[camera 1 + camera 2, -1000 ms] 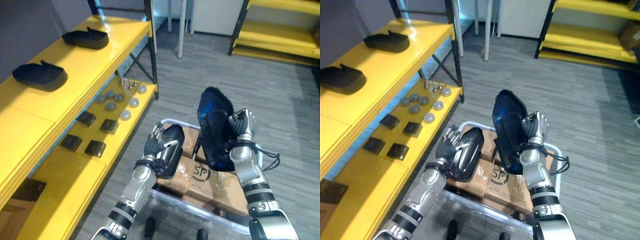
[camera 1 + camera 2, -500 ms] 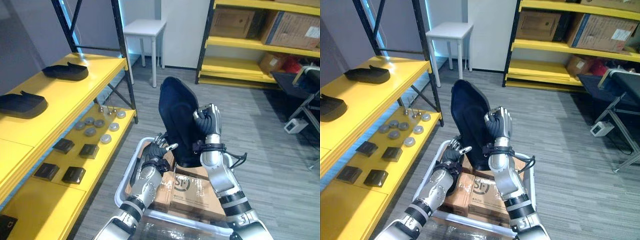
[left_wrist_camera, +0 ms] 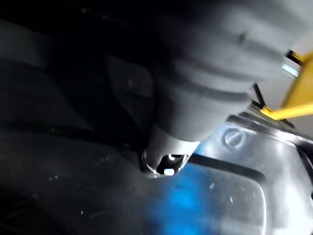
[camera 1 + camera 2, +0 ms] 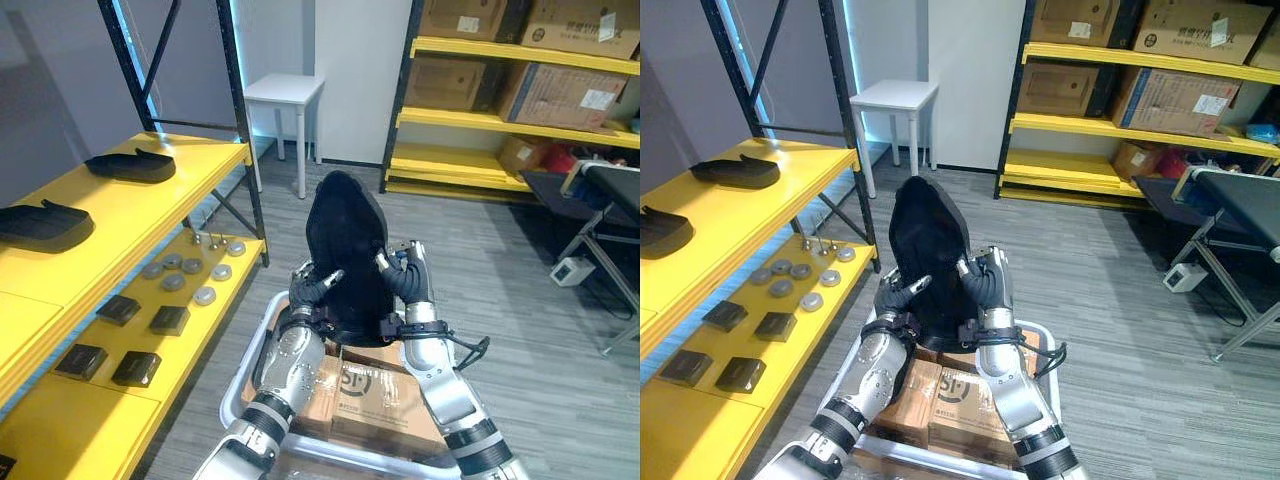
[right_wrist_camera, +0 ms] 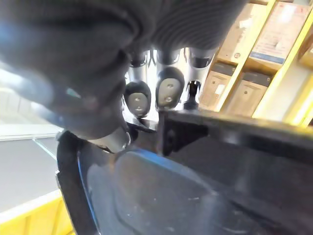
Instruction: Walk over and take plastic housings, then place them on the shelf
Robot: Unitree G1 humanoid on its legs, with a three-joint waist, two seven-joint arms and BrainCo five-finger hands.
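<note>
while held upright, housing half-hides left robot hand — right robot hand

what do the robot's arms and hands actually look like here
The left arm and right arm are built of rounded silver-grey segments with black bands at the joints. The left robot hand and right robot hand have dark-covered fingers with silver tips, and a dark ribbed cover over the back of the hand and the wrist.

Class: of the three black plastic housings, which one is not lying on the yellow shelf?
The upright housing, gripped between the left hand and right hand; the other two housings lie flat on the yellow shelf.
</note>
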